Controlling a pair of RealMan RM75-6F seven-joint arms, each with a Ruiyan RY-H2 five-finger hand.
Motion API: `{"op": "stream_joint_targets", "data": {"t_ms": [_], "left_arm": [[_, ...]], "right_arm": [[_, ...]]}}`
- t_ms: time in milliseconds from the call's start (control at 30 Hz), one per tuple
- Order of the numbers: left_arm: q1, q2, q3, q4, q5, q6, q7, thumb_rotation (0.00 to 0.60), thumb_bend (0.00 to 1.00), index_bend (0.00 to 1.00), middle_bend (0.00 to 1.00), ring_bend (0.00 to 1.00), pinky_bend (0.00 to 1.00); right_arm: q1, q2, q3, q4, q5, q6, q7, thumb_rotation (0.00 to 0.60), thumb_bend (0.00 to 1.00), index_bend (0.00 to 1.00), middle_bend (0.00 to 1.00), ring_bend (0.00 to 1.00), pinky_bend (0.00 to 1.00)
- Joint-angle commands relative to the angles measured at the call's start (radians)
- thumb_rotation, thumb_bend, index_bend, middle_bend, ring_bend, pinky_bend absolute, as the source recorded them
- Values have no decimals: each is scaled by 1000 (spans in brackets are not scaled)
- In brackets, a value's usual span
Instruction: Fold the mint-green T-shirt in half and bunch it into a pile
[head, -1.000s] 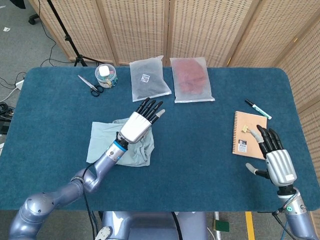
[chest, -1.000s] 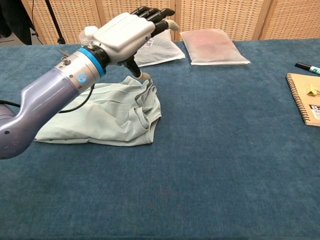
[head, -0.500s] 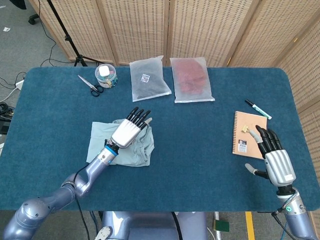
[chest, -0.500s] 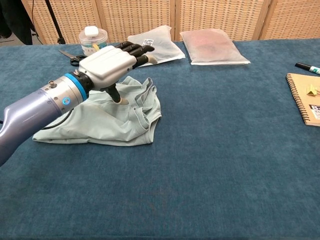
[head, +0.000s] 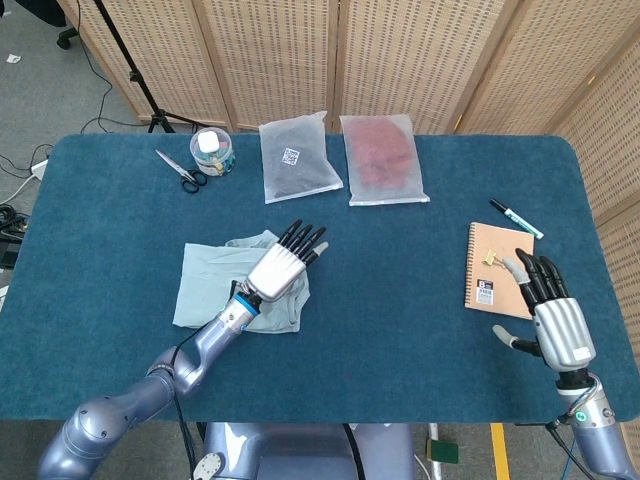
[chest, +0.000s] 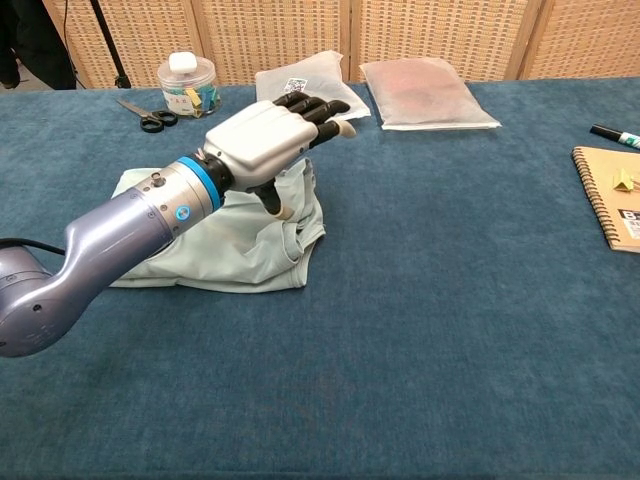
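Note:
The mint-green T-shirt (head: 207, 275) (chest: 235, 250) lies crumpled and folded over on the blue table, left of centre. My left hand (head: 284, 263) (chest: 270, 141) hovers flat over the shirt's right edge, its fingers stretched out and apart, its thumb pointing down toward the cloth; it holds nothing. My right hand (head: 552, 312) shows only in the head view, at the table's near right. It is raised with fingers straight and spread, empty, just below a brown notebook.
A brown spiral notebook (head: 497, 269) (chest: 610, 194) and a marker (head: 515, 218) (chest: 614, 135) lie at the right. Two plastic-bagged garments (head: 298, 158) (head: 382, 160) sit at the back, with a jar (head: 212, 152) and scissors (head: 179, 170) at the back left.
My left hand dropped back toward the shirt's middle, then slid right and forward to its right edge. The shirt looks hardly changed. My right hand has barely moved.

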Motion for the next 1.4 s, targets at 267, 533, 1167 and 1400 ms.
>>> {"op": "stream_joint_targets", "data": {"t_ms": [267,533,1167,1400], "left_arm": [[-40,-41,-23,51,-22,-49,25,600,20,0,0,0,0],[-50,-40,-30,48,-24,-30,12,600,11,0,0,0,0],[63,255,-24,-338,-31,87,151,600,0,0,0,0,0],[178,464,-19,-600,-46,192,187,600,0,0,0,0,0]], "right_arm": [[-1,2,-1,-2,-1,0,2,600,172,0,0,0,0],[-3,4,-1,-5,-2,5,0,600,183,0,0,0,0],[-19,11,-16,-35,-45,49,-28,600,205,0,0,0,0],[-28,18,-17,-43,-57,70,-33,600,202,0,0,0,0]]}}
